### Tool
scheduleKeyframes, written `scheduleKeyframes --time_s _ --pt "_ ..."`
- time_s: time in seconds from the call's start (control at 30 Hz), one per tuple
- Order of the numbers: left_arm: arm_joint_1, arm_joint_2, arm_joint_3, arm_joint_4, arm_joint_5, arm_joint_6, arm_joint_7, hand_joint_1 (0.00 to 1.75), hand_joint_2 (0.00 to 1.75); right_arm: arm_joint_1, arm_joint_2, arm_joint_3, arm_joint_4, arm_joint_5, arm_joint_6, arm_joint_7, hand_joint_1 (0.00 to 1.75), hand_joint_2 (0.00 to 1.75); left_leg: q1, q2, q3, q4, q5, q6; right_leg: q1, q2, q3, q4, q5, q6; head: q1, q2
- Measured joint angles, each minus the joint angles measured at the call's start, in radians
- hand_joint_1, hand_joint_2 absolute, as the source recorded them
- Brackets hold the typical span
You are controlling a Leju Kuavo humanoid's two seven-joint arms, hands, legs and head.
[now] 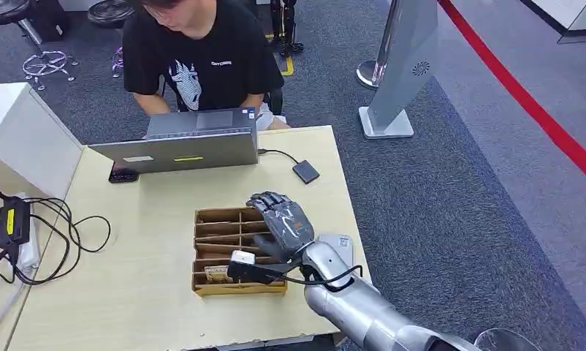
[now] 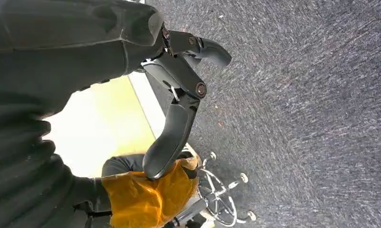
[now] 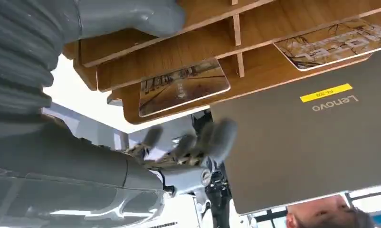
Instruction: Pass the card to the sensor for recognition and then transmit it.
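Observation:
A wooden slotted box [image 1: 231,252] lies on the pale table, with a picture card [image 1: 217,274] in its near slot. In the right wrist view two picture cards [image 3: 184,85] [image 3: 336,42] stand in the box's slots [image 3: 274,19]. My right hand [image 1: 279,223] hovers over the box's right side, fingers bent downward and holding nothing; its fingers [image 3: 193,137] look blurred. The small black sensor [image 1: 305,172] lies farther back on the table, wired to the laptop [image 1: 180,150]. My left hand [image 2: 179,95] hangs beside the table edge over the carpet, fingers apart and holding nothing.
A person in a black shirt [image 1: 195,58] sits behind the laptop. Black cables and a power brick [image 1: 12,223] lie at the table's left. A white card-like item [image 1: 337,241] lies near my right wrist. A grey stand [image 1: 400,73] is on the carpet at the right.

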Motion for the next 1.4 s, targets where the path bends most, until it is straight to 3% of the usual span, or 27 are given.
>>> scheduleKeyframes --time_s 1.4 --pt "0.000 0.000 0.000 0.000 -0.008 0.002 -0.003 0.00 1.75 -0.021 0.011 -0.025 0.016 -0.007 -0.028 -0.039 1.75 1.75 0.000 0.000 0.001 0.000 0.000 0.000 0.000 0.000 0.000 0.000 0.000 0.000 0.000 0.000"
